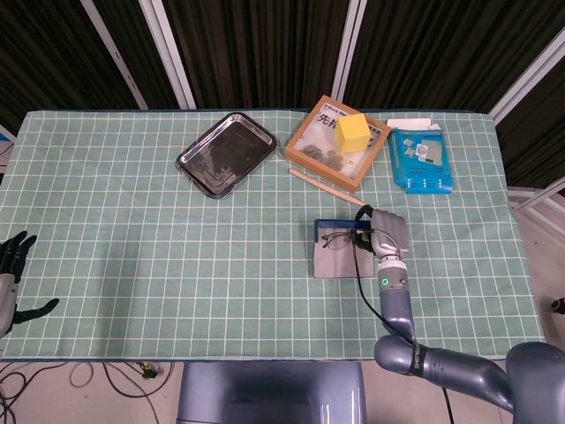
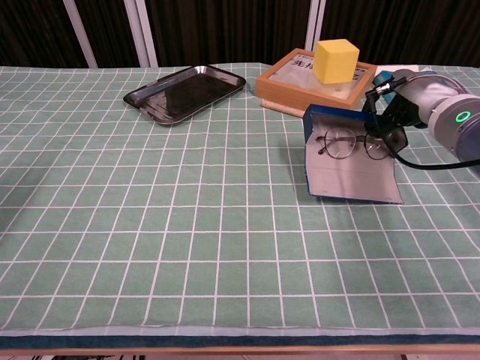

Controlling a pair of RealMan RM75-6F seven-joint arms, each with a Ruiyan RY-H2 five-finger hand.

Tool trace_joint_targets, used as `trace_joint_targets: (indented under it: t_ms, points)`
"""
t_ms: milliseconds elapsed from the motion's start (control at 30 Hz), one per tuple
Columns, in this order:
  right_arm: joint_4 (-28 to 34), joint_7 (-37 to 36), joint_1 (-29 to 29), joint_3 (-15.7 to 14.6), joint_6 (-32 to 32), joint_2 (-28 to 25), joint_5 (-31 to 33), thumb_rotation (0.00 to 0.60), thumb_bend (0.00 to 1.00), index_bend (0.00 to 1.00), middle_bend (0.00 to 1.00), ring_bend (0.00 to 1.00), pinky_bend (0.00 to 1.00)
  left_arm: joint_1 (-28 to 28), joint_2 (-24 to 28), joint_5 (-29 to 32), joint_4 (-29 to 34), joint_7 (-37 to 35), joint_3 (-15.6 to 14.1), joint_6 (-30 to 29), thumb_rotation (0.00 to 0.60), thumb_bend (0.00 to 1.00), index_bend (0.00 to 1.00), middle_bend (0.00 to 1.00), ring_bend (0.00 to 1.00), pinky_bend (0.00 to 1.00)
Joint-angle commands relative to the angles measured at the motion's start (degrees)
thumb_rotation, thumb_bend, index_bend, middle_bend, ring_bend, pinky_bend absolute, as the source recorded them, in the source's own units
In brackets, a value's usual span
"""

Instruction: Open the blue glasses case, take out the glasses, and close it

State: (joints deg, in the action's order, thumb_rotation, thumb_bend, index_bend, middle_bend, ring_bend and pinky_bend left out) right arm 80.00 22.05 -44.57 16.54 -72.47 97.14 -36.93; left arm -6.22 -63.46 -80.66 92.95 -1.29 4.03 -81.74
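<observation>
The blue glasses case (image 1: pixel 338 261) (image 2: pixel 346 174) lies open, its grey flap hanging toward me and its blue side at the back. Thin-rimmed glasses (image 1: pixel 340 237) (image 2: pixel 351 144) rest on the grey flap. My right hand (image 1: pixel 387 231) (image 2: pixel 397 112) grips the case's right end, by the glasses' right side. The case is tilted and looks lifted off the green checked cloth (image 1: pixel 221 256). My left hand (image 1: pixel 12 276) shows only in the head view, at the table's near left edge, with its fingers spread and nothing in it.
A black metal tray (image 1: pixel 225 153) (image 2: pixel 185 91) lies at the back centre-left. A wooden frame (image 1: pixel 311 141) (image 2: pixel 289 84) carrying a yellow cube (image 1: pixel 352 132) (image 2: pixel 336 60) stands behind the case, with a wooden stick (image 1: pixel 327 187) before it. A blue box (image 1: pixel 421 159) sits back right.
</observation>
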Motion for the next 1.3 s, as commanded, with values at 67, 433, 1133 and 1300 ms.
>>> trace_joint_targets:
  t_ms: [67, 433, 1133, 1300]
  points:
    - [-1.84, 0.19, 0.60, 0.12, -0.52, 1.50, -1.42, 0.600, 0.52, 0.48, 0.91, 0.99, 1.00, -0.02, 0.04, -0.01, -0.01, -0.07, 0.00, 0.03, 0.600, 0.00, 0.00, 0.00, 0.00, 0.00]
    - [-4.13, 1.97, 1.59, 1.64, -0.09, 3.55, -3.02, 0.600, 0.52, 0.48, 0.91, 0.99, 1.00, -0.05, 0.05, -0.12, -0.03, -0.17, -0.05, 0.09, 0.600, 0.00, 0.00, 0.00, 0.00, 0.00]
    - [-5.49, -0.28, 1.61, 5.71, 1.26, 5.64, -7.10, 0.600, 0.52, 0.48, 0.91, 0.99, 1.00, 0.00, 0.20, -0.13, 0.09, -0.56, 0.03, -0.09, 0.600, 0.00, 0.00, 0.00, 0.00, 0.00]
    - [-6.46, -0.62, 1.40, 6.19, 1.44, 6.48, -8.32, 0.600, 0.52, 0.48, 0.91, 0.99, 1.00, -0.03, 0.26, -0.14, 0.09, -0.69, 0.03, -0.02, 0.600, 0.00, 0.00, 0.00, 0.00, 0.00]
